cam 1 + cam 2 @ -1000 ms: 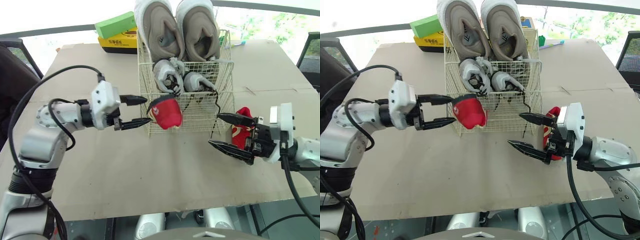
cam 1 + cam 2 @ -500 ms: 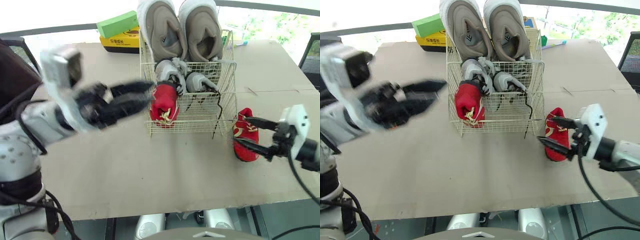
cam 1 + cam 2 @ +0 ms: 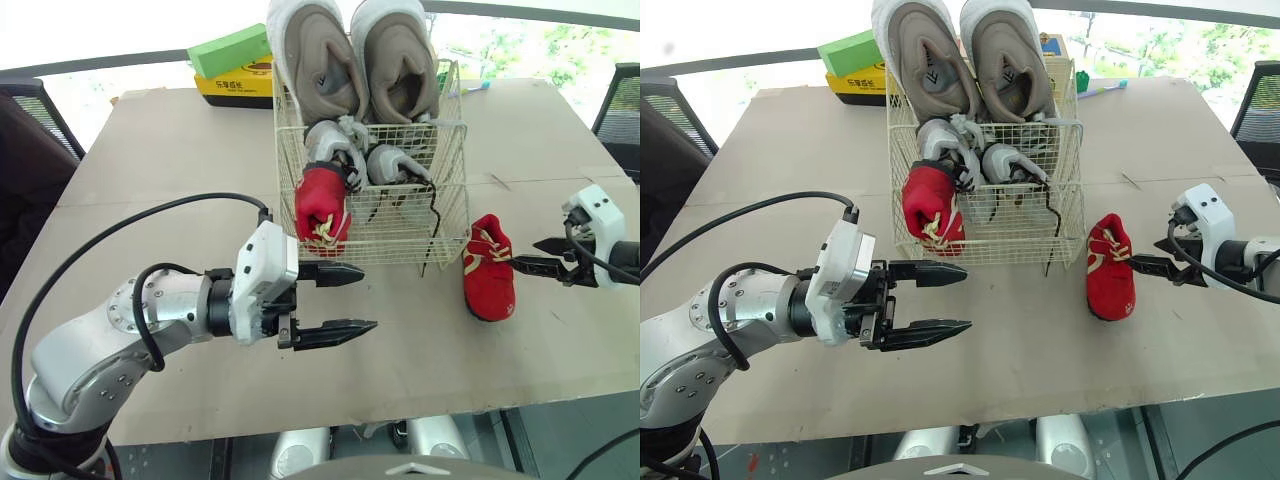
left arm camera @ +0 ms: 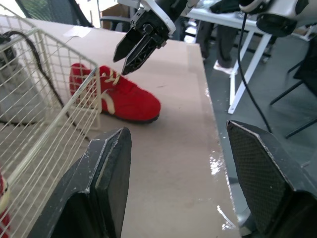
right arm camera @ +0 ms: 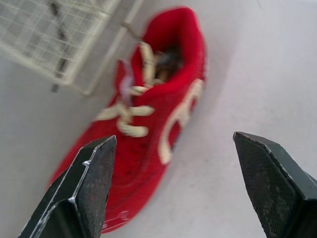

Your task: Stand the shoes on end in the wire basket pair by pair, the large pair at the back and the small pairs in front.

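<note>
The wire basket [image 3: 440,215] stands at the table's middle back. A large beige pair [image 3: 350,60] stands on end at its rear, with a small grey pair [image 3: 365,160] in front of it. One red shoe [image 3: 322,205] stands upright in the basket's front left corner. The other red shoe [image 3: 487,280] lies flat on the table just right of the basket, also seen as the red shoe [image 5: 148,124] between my right fingers [image 5: 84,183]. My right gripper [image 3: 527,253] is open, a little to the right of that shoe. My left gripper [image 3: 368,298] is open and empty in front of the basket.
A green box [image 3: 232,48] and a yellow box [image 3: 235,85] lie at the back left beside the basket. A black lace [image 3: 435,215] hangs down the basket's right front. Black chairs [image 3: 35,110] flank the cardboard-covered table [image 3: 180,160].
My left gripper let go of the red shoe, now upright in the basket, and drew back toward the table's front. My right gripper came down to the other red shoe.
</note>
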Action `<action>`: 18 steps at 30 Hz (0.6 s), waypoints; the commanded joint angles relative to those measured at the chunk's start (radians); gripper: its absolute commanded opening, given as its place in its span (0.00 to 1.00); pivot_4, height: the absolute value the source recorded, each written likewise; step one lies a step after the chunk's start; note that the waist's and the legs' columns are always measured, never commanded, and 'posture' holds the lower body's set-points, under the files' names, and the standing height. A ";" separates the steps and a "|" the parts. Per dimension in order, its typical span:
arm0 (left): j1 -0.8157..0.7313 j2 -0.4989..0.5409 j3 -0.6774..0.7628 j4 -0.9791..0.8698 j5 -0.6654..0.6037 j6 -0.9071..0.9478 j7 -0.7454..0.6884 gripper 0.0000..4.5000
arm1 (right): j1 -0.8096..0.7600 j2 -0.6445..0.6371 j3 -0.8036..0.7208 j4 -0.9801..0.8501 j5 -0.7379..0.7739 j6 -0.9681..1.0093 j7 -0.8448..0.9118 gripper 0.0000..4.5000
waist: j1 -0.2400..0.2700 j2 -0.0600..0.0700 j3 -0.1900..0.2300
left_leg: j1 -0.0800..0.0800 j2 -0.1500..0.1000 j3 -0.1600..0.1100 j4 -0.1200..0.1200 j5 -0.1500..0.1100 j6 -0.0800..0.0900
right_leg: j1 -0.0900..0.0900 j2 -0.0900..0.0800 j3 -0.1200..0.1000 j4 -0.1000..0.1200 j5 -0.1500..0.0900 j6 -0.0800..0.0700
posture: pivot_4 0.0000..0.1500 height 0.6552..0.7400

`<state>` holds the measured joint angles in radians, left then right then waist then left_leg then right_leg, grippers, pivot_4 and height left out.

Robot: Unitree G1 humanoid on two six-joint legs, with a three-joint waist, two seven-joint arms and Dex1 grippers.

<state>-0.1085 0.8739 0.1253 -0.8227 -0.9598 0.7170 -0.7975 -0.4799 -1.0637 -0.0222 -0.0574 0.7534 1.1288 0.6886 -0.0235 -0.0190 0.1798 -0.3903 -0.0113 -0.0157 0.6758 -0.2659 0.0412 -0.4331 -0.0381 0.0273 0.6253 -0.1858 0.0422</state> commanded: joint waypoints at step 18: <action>0.020 -0.061 -0.055 0.060 0.155 -0.154 -0.073 0.76 | -0.032 0.036 0.035 0.077 -0.103 0.058 0.206 0.10 | 0.015 0.000 0.000 | -0.001 0.001 0.004 0.002 -0.001 0.002 | 0.000 0.000 -0.001 0.000 0.002 0.004 | 1.00 1.00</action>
<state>-0.0662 0.8186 0.0764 -0.7617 -0.8145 0.5884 -0.8536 -0.5271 -1.0329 0.0285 0.0516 0.6507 1.1772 0.9000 -0.0080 -0.0189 0.1796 -0.3913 -0.0102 -0.0113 0.6776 -0.2673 0.0433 -0.4328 -0.0376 0.0262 0.6255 -0.1836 0.0462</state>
